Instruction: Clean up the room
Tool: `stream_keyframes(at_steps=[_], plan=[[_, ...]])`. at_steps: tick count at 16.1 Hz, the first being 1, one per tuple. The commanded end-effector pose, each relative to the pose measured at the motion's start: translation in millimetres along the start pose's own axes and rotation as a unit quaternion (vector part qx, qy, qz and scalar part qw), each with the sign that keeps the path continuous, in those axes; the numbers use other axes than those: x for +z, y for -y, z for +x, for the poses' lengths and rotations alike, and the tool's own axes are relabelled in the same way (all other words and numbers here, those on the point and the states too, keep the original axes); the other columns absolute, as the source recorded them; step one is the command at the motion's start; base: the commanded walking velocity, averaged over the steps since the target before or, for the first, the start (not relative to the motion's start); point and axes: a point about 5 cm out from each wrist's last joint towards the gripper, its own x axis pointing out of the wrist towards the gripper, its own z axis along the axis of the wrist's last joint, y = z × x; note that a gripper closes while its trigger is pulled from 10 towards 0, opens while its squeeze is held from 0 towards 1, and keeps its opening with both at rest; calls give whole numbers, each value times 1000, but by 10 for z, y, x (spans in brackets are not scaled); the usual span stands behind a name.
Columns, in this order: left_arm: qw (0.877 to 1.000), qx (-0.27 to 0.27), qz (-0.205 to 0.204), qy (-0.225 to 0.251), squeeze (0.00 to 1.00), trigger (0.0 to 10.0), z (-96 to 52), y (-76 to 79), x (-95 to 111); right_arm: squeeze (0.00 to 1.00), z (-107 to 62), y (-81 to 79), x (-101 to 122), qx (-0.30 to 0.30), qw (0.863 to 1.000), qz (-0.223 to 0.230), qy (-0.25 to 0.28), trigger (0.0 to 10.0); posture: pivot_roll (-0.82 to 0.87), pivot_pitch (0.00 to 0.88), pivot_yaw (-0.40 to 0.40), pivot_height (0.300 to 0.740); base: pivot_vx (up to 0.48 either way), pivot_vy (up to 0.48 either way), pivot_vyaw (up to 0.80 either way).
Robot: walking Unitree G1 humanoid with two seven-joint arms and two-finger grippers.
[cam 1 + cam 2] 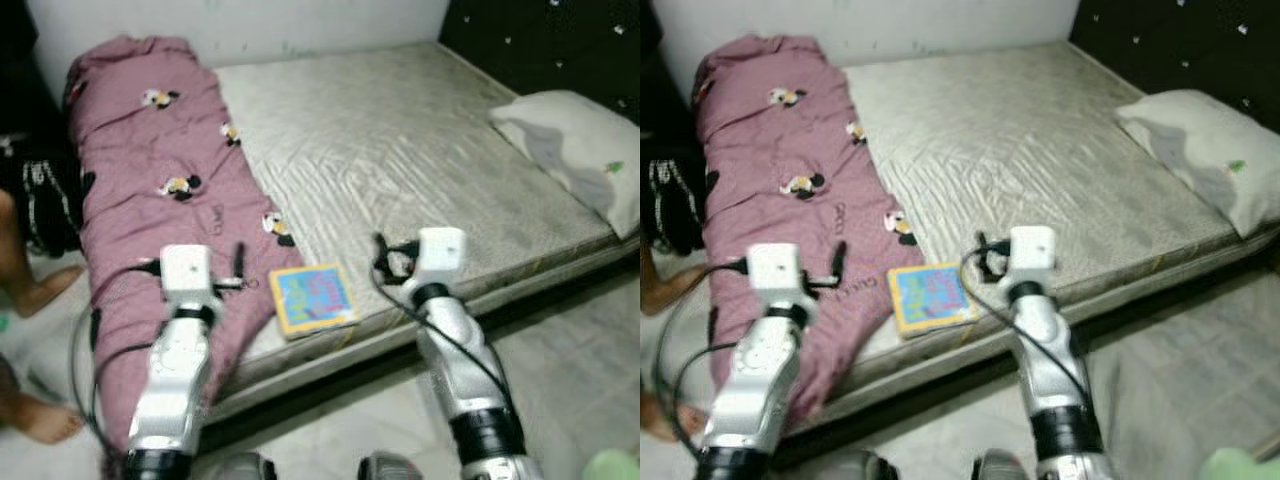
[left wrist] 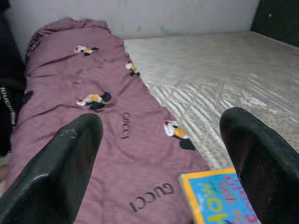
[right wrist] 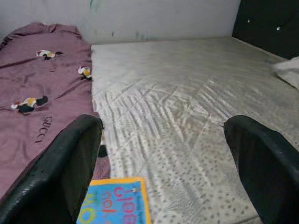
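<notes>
Both the left end effector (image 1: 238,262) and the right end effector (image 1: 380,258) hover low in the frame with fingers spread wide, holding nothing. Between them, a colourful book (image 1: 312,298) lies at the near edge of the bed (image 1: 400,140). A mauve blanket (image 1: 150,150) stretches up the left, and a pillow (image 1: 575,150) sits at the upper right.

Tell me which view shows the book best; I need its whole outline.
The left eye view: the whole book lies at the mattress edge. The right eye matches; wrist views crop it.

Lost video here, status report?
Left gripper open over blanket. Right gripper open over mattress. Book lies between them, untouched.
</notes>
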Motion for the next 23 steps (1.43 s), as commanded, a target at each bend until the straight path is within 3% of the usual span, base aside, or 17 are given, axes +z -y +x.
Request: stream_keyframes(at_steps=[1,14,23], plan=[[1000,-14,-3,12,0,10000,1,78,38,0,-5,92,8,-12,1000,-4,-1,10000,-34,35,2,740,0,0,0],[998,-52,-15,18,0,10000,-44,110,58,0,-22,82,-16,-11,1000,-5,-7,10000,-35,47,2,740,0,0,-37],[997,-67,-21,23,0,10000,-53,131,68,0,-9,82,0,-11,1000,-5,-4,10000,-36,45,2,740,287,0,0]])
